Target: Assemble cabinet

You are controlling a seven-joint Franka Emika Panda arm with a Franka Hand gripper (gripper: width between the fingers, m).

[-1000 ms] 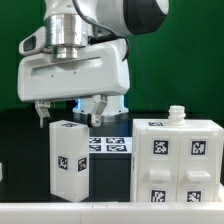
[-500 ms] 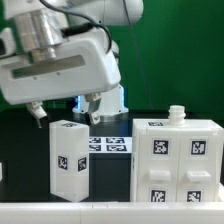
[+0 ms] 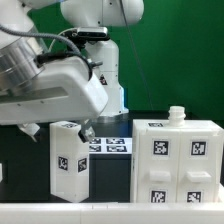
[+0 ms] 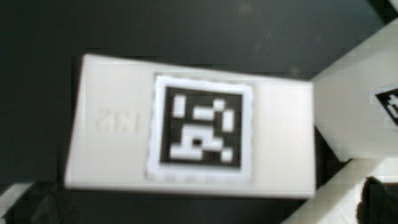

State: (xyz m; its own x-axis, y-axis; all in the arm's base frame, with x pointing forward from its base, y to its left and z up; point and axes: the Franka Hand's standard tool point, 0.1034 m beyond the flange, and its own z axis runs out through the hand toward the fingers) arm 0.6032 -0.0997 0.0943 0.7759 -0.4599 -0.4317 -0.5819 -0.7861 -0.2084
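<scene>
A tall white cabinet block point(image 3: 68, 160) with square tags stands on the black table at the exterior view's left. The big white cabinet body point(image 3: 178, 160), with several tags and a small knob on top, stands at the exterior view's right. My gripper point(image 3: 60, 130) is tilted and hangs in front of the tall block's upper part, with its jaws apart and nothing between them. In the wrist view the block's tagged face point(image 4: 199, 125) fills the picture, with an edge of the cabinet body point(image 4: 365, 120) beside it. My gripper point(image 4: 192, 210) shows only as blurred fingertips point(image 4: 365, 200) at the frame's edge.
The marker board point(image 3: 112, 146) lies flat on the table behind, between the two cabinet pieces. A white ledge point(image 3: 110, 213) runs along the front edge. The arm's base point(image 3: 112, 60) stands behind the marker board.
The arm has swung and tilted toward the exterior view's left and come lower. The gripper now sits in front of the tall block's upper part. The cabinet pieces have not moved.
</scene>
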